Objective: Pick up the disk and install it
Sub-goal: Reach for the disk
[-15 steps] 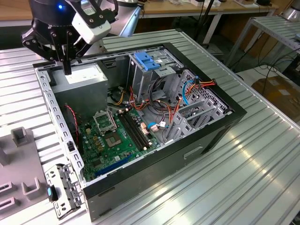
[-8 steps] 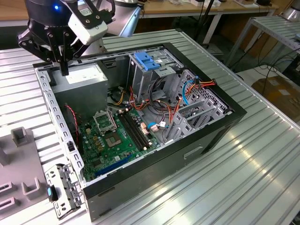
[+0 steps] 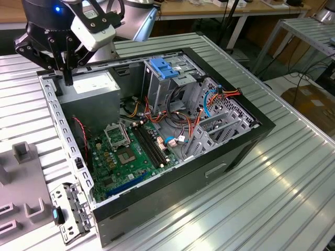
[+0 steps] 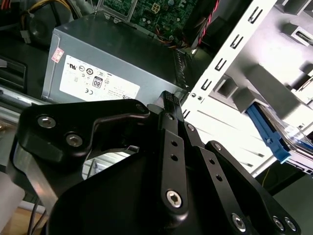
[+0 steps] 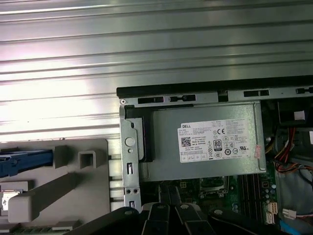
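- One gripper on the arm. Its two black fingers are pinched together with nothing between them (empty-handed, basically).
- In the exterior view it hangs at the upper left, over a corner of the open PC case. It sits right at the edge of the grey power supply box with the white sticker. I can't tell whether the fingertips actually touch the metal there.
- The second wrist view looks along the closed fingers, and the textured tip sits just off the corner of that same box.
- The disk sits outside the case. Its edge shows in both wrist views as a blue plastic side rail with a bit of shiny metal next to it. It lies in a grey plastic holder, which is on the table just beside the case's pale perforated flange.
- Gripper and disk are apart, and in the second wrist view that flange lies between them.
- Inside the case, a green motherboard lies flat on the bottom and a metal drive cage has a blue latch on top. A tangle of orange, red and blue cables runs around the cage (proper spaghetti in there).
- Everything stands on a ribbed silver table.
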You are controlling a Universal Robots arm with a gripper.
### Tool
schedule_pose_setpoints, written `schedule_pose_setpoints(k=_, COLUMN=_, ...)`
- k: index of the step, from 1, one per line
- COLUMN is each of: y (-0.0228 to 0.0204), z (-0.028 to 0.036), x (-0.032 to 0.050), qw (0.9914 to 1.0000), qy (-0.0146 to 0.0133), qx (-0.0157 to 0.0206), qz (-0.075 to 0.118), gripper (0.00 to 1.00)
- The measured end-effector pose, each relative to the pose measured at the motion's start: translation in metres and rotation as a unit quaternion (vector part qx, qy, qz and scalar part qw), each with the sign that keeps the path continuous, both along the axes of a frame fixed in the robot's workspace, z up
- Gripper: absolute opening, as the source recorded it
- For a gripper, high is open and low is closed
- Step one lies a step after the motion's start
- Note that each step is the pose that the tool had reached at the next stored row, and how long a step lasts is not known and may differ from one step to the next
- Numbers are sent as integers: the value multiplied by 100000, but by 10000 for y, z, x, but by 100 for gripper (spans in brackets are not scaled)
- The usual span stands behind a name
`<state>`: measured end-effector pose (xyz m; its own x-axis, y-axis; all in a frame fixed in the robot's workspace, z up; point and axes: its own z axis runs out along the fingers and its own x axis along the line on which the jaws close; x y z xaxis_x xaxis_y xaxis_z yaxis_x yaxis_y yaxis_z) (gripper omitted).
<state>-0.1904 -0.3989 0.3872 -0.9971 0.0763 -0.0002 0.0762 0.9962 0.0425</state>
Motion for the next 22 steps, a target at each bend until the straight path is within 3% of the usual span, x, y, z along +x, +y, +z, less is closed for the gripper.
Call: schedule_pose_setpoints(k=22, y=0, z=-21, x=-177, qw=99999, qy=452, qx=-1, qz=-1, gripper=11)
